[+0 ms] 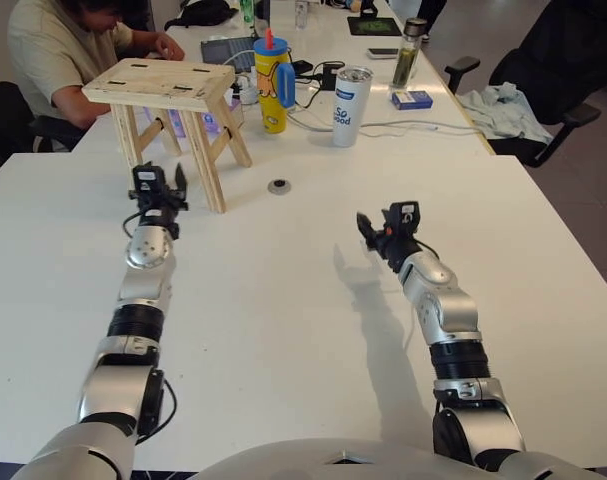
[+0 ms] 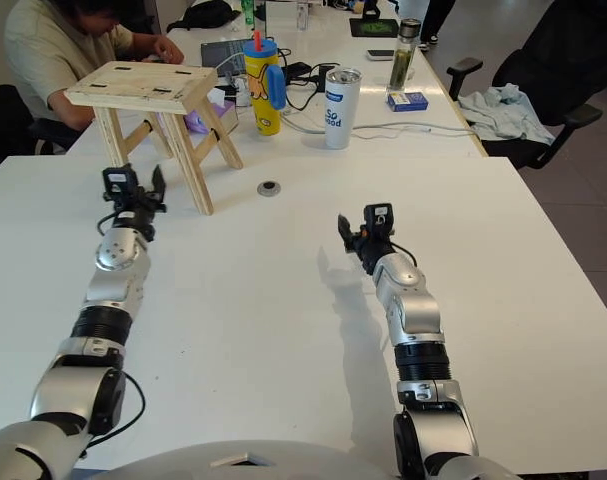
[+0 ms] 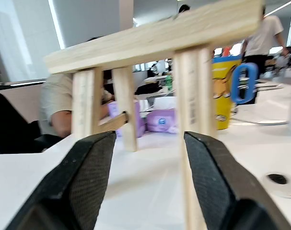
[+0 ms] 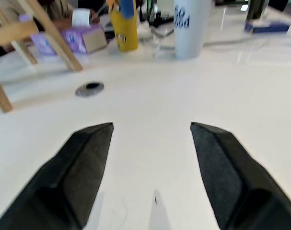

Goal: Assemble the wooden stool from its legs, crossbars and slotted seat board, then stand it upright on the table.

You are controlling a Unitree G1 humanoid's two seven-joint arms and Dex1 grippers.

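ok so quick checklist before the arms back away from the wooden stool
1. Light wooden stool assembled, slotted seat board on its legs: ok.
2. Stool upright on the white table: ok.
3. Left gripper open and empty: ok.
4. Gap between the left gripper and the stool's near front leg: cannot tell, they look very close.
5. Right gripper open, empty, over bare table: ok.
6. Small round grey disc apart from both grippers: ok.
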